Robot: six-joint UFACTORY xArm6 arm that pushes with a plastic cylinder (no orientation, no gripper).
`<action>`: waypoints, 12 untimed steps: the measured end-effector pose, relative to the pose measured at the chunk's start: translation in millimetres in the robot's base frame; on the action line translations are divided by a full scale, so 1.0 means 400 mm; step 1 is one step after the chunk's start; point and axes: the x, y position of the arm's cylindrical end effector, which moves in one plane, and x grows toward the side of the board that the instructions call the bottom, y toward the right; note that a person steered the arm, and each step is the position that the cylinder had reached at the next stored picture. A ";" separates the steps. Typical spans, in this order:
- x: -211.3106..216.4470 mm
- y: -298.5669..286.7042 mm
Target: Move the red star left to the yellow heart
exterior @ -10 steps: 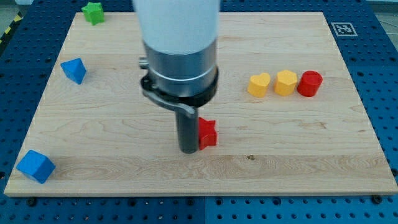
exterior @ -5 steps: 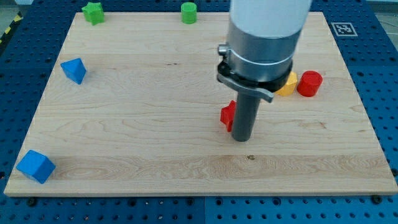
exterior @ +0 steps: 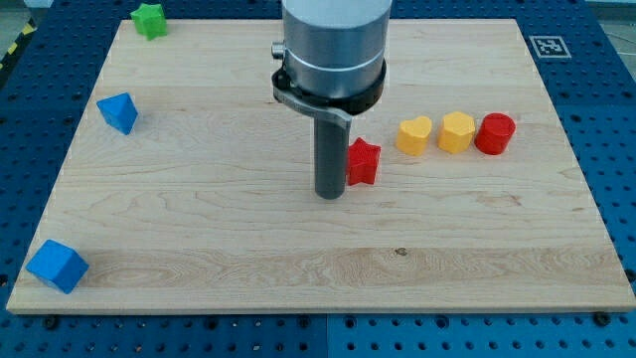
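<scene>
The red star point(exterior: 364, 162) lies on the wooden board, a short gap to the left of and slightly below the yellow heart point(exterior: 414, 134). My tip point(exterior: 329, 195) rests on the board right against the star's left side. The rod and the arm body above it hide part of the board's upper middle.
A yellow hexagonal block point(exterior: 457, 131) and a red cylinder point(exterior: 494, 133) stand in a row right of the heart. A green star point(exterior: 150, 20) is at the top left, a blue triangular block point(exterior: 118, 111) at the left, and a blue cube point(exterior: 57, 266) at the bottom left.
The red star has moved up and right, from the board's middle to just left of the yellow heart. My tip swung to the star's right side, then back to its left.
</scene>
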 end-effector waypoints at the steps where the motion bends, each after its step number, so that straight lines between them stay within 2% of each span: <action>1: -0.045 0.039; 3: -0.101 0.031; 4: -0.021 -0.006; 5: 0.026 0.073; 6: 0.026 0.166; 7: 0.013 0.166; 10: -0.071 0.099; 12: -0.097 0.002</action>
